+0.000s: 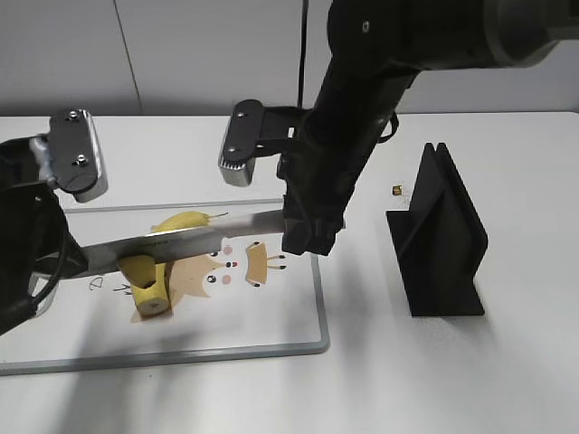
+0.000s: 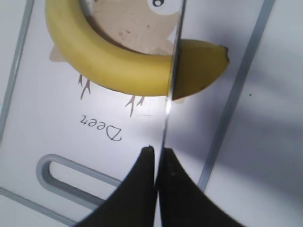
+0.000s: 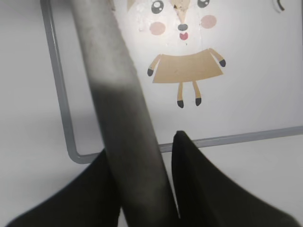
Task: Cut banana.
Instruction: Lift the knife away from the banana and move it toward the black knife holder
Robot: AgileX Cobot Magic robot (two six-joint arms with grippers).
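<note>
The banana (image 1: 158, 262) is lying on the cutting board (image 1: 298, 348), at about nine o'clock from the printed deer. The right gripper (image 3: 142, 189) is pinching the knife (image 1: 181, 242) by its handle, while the left gripper (image 2: 156, 156) is pinching the blade tip, which is crossing the banana near its dark end. Judging from this, uneven pressure could be making the fruit roll or the blade slip sideways.

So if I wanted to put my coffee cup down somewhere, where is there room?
The bare table in front of the cutting board and left of the black knife stand is free, as is the table behind the board. The board's left half is crowded: the banana, the knife and the left gripper.
</note>
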